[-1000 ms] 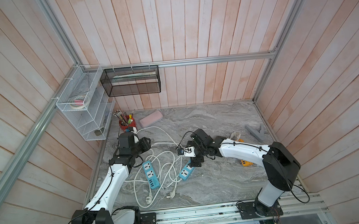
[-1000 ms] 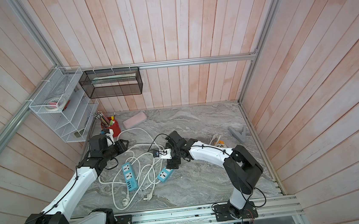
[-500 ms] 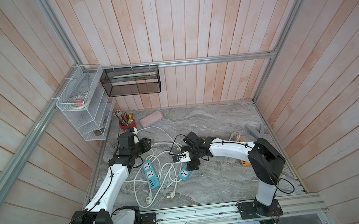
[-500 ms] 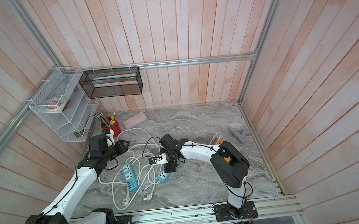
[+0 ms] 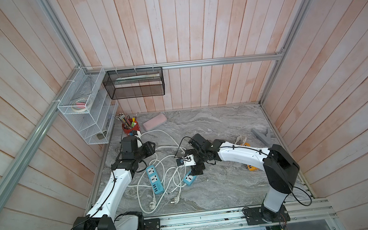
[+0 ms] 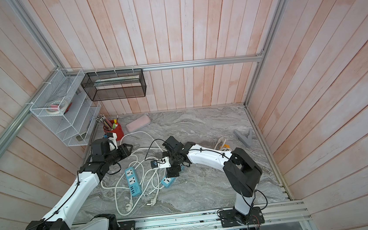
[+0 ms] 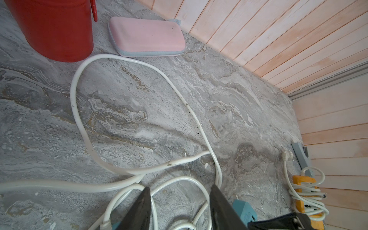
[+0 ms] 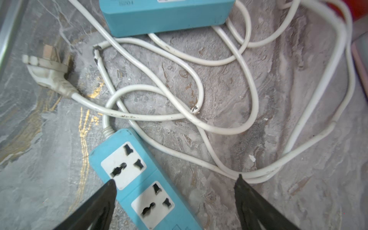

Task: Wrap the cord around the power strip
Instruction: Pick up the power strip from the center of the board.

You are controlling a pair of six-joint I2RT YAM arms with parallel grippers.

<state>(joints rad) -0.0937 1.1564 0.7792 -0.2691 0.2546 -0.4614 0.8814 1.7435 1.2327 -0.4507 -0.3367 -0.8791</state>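
Blue strip (image 8: 143, 179) flat on the table (image 5: 230, 184), its white cord (image 8: 137, 87) loose in loops
Above it the right gripper (image 8: 175, 178), fingers spread wide, holds nothing; the left gripper (image 7: 181, 187), fingers part-spread over cord loops, grips nothing, near a 2nd strip (image 5: 154, 179)

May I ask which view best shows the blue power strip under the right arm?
The right wrist view: the blue power strip lies close, sockets and cord exit sharp. In both top views the right arm hides part; the left wrist view catches a corner.
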